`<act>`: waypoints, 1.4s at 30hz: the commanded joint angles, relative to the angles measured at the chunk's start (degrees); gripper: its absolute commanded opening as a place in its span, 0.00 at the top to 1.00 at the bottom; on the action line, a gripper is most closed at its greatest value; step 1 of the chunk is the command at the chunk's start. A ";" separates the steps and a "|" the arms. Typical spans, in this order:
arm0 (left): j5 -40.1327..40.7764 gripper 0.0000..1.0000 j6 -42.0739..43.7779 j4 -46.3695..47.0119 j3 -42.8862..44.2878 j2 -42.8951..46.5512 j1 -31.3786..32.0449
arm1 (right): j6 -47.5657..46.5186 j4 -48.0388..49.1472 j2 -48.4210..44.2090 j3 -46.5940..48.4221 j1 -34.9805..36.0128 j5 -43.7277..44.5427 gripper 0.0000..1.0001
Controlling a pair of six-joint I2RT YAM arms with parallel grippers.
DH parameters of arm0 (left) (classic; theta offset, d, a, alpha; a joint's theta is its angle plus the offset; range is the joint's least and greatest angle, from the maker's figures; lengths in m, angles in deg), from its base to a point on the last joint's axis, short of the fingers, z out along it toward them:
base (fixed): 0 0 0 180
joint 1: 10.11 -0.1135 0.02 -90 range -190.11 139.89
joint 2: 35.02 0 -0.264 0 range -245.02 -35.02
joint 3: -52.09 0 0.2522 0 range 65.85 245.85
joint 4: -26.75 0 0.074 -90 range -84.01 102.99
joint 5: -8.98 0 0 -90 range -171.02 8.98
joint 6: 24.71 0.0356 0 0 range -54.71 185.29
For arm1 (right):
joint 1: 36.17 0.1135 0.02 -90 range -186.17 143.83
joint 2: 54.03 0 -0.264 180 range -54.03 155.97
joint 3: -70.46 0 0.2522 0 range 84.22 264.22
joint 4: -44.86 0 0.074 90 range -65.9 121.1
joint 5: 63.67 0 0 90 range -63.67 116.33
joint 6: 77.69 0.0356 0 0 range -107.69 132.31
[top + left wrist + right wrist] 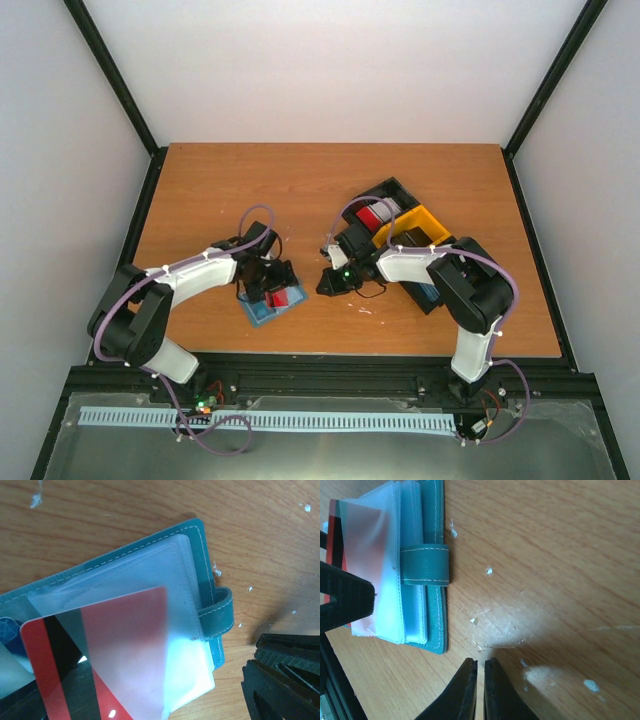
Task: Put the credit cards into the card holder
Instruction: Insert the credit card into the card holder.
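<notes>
Red card lies half under a clear pocket of the open holder, lower left of the left wrist frame, and by the look of it needs a further push. Left claw straddles it, released; right claw is clenched empty near the tab, likely ready to brace. Wooden counter, white walls.

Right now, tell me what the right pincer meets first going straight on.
Probably bare table: the shut right pincer aims just beside the card holder, missing its tab, though depth is unclear.
</notes>
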 commanded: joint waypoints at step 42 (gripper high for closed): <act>5.62 0.08 5.95 -7.20 11.98 -5.11 1.71 | -0.10 1.84 -1.83 2.62 -3.86 5.17 0.70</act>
